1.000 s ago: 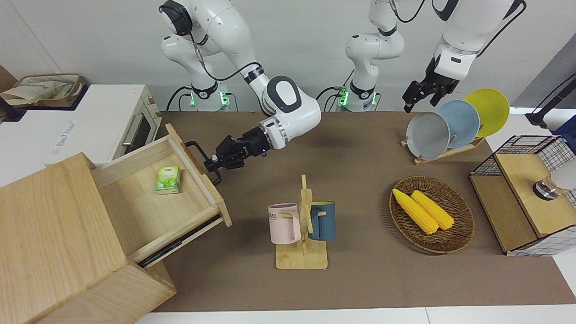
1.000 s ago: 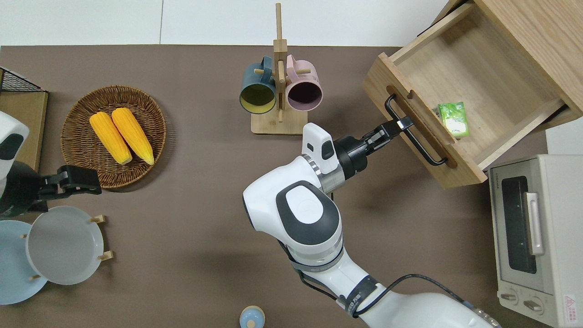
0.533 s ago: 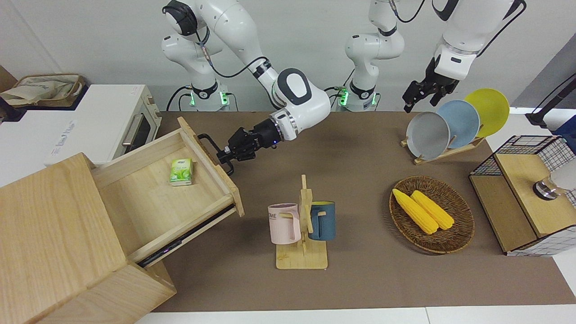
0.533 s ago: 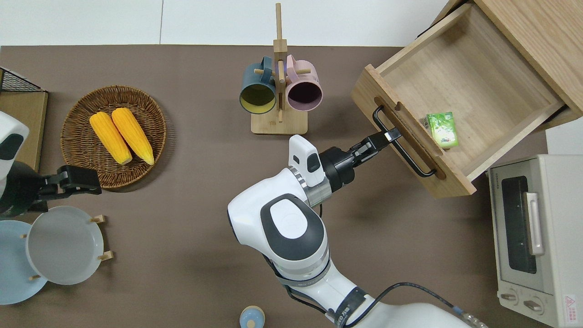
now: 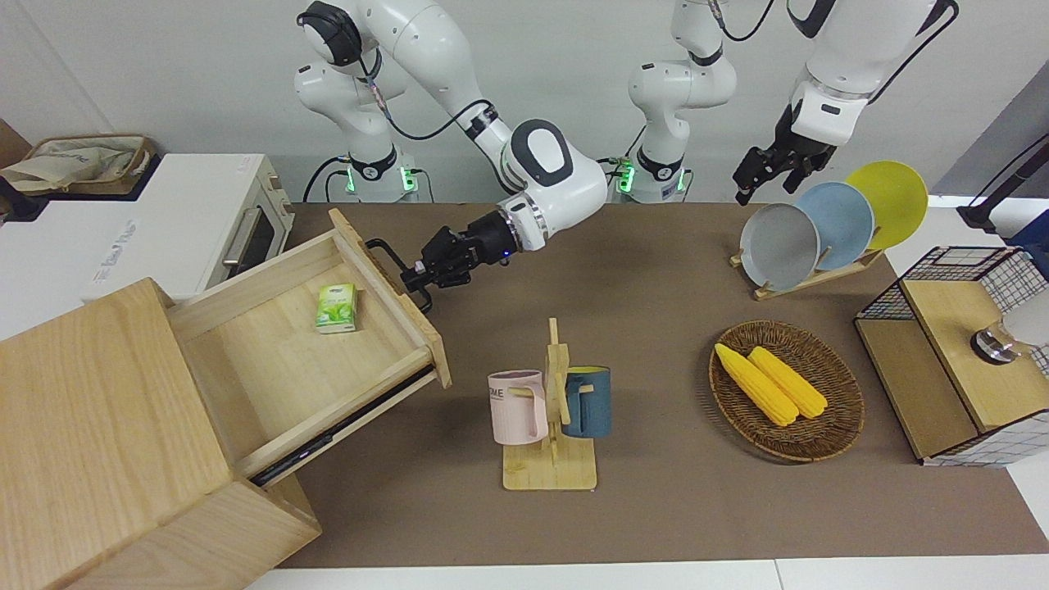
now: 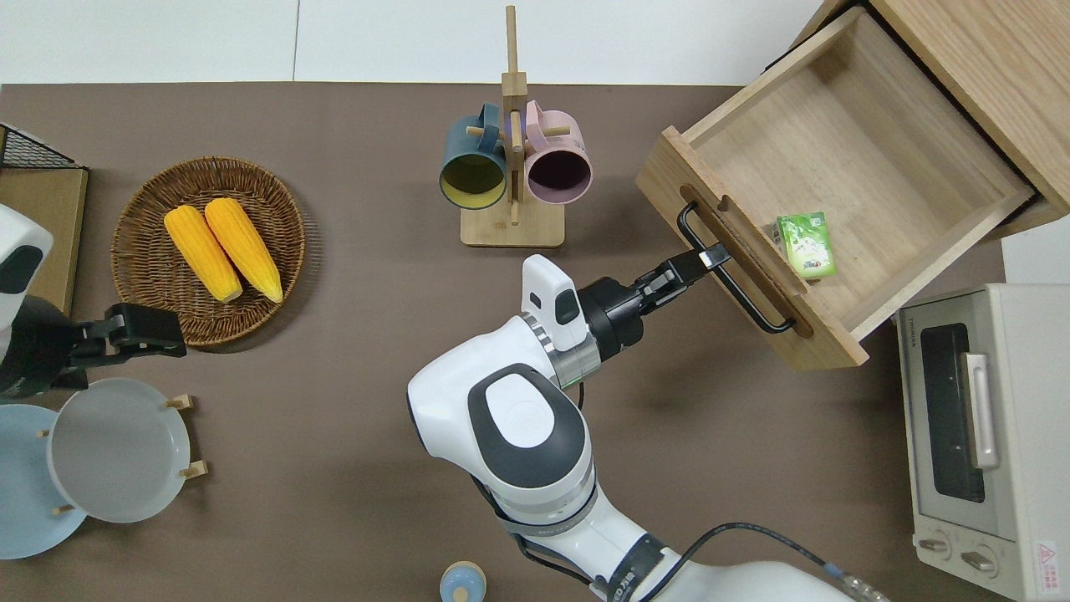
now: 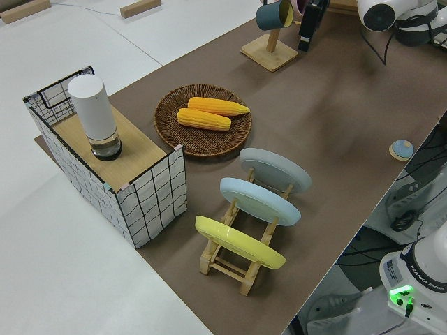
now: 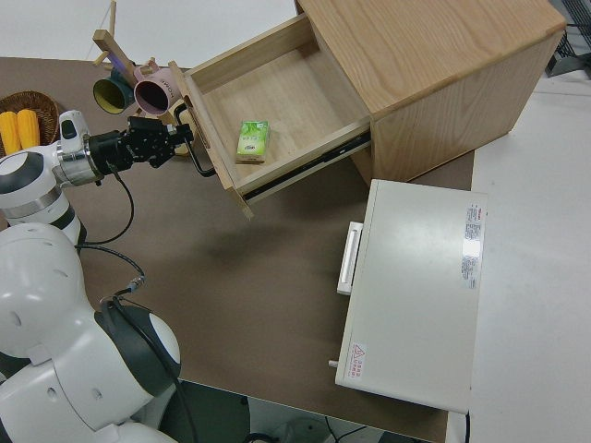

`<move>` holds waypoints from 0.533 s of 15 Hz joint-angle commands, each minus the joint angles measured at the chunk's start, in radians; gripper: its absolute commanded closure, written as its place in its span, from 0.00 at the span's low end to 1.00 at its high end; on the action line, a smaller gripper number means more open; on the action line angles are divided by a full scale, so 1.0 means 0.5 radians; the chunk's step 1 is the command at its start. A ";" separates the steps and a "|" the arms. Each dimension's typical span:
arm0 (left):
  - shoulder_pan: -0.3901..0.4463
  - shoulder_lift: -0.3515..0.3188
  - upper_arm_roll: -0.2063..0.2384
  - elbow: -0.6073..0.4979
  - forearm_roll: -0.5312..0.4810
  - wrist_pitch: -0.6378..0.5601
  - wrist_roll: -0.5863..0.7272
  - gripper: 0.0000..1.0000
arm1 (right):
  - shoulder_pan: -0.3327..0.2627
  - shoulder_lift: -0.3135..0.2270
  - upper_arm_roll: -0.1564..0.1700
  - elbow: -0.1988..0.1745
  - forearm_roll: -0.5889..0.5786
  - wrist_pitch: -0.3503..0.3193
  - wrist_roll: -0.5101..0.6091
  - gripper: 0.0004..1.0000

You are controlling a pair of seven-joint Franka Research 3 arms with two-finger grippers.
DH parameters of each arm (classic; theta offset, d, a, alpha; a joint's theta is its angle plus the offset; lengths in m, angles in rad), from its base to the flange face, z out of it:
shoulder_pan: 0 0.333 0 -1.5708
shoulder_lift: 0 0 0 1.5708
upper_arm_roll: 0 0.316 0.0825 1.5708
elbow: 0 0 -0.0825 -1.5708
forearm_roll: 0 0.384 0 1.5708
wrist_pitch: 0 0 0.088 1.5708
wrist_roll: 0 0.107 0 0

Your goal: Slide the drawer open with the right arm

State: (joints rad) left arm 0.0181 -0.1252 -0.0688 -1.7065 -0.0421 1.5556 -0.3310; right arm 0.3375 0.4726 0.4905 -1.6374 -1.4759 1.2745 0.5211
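Clamping the handle (image 6: 734, 280), the right gripper (image 6: 706, 257) has the drawer (image 6: 844, 180) nearly fully out, so pulling harder could drag the cabinet (image 5: 98, 426).

Bright, even light falls from above; my arm (image 6: 518, 435) throws only a soft, faint shadow on the brown bench (image 6: 351, 351). No glare, everything sharp, though the front view's edges bow slightly at lower left.

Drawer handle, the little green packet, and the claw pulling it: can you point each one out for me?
drawer handle (image 6: 746, 290), overhead view, on the black bar's middle.
green packet (image 6: 807, 244), overhead view, on its printed top face.
right gripper (image 6: 706, 256), overhead view, at its fingertips closed on the bar.
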 commanded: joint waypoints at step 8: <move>0.001 -0.017 0.009 0.007 -0.002 -0.031 0.018 0.01 | 0.046 -0.012 0.047 0.044 0.059 -0.138 0.010 0.18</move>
State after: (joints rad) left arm 0.0181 -0.1252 -0.0688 -1.7065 -0.0421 1.5556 -0.3310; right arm 0.3381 0.4756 0.4929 -1.6295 -1.4680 1.2698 0.5272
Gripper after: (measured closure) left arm 0.004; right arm 0.797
